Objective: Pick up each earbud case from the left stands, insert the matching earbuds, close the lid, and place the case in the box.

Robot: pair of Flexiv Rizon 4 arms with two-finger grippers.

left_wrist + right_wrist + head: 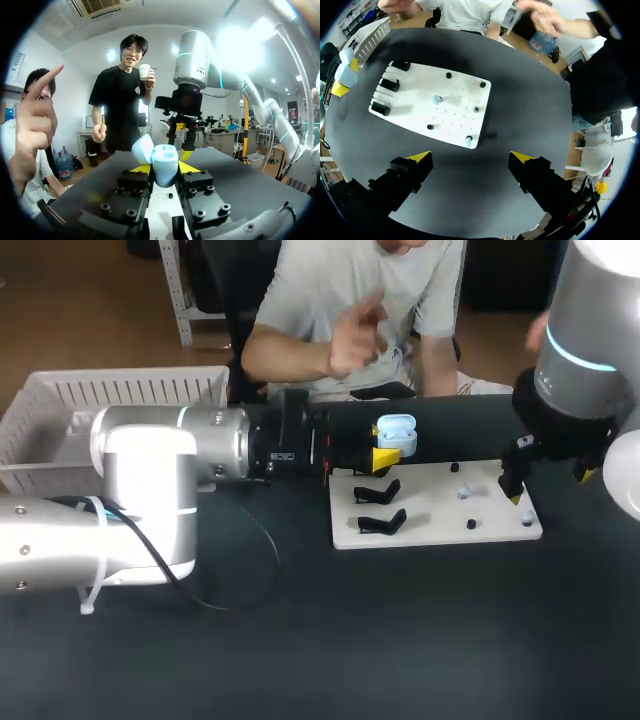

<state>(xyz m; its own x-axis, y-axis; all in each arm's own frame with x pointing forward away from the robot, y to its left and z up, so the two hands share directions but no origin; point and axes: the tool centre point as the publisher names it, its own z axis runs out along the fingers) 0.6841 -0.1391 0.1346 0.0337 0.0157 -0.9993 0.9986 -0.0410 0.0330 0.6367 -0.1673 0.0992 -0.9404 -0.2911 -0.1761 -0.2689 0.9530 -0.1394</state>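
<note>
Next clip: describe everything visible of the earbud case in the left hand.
The earbud case is pale blue, smooth and plastic-looking, with rounded corners. Its lid stands hinged open, tilted back. The left hand is shut on its body, yellow fingertips on two sides, holding it upright above the table near the white board. Nothing else touches it.

Even overhead room light, with glare and fisheye bending in both wrist views.

In the head view the dark counter swallows light, while the white board and the left arm's silver casing look almost washed out. In the left wrist view, ceiling lamps flare beside the right arm; the earbud case is sharp, and the left hand is soft nearest the lens. In the right wrist view, soft shadows lie beside the board and under the right hand, and edges bow toward the black rim.
</note>
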